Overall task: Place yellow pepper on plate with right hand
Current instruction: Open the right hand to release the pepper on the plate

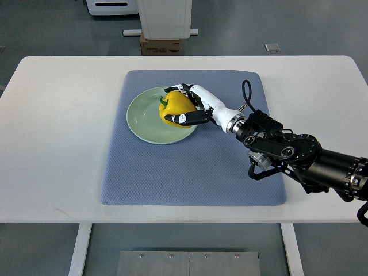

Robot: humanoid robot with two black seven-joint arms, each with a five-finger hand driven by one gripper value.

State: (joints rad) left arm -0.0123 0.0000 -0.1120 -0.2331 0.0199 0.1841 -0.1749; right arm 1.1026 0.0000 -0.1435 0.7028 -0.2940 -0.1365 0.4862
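A yellow pepper (175, 107) with a green stem sits on the right part of a pale green plate (144, 118). The plate rests on a blue-grey mat (190, 167). My right hand (183, 104) reaches in from the lower right and wraps around the pepper, fingers over its far side and thumb on its near side. The pepper's right side is hidden by the palm. The left arm does not show.
The mat lies on a white table (57, 132). Behind the table's far edge stand a white pedestal base and a cardboard box (162, 45). A small grey floor plate (272, 48) lies at the back right.
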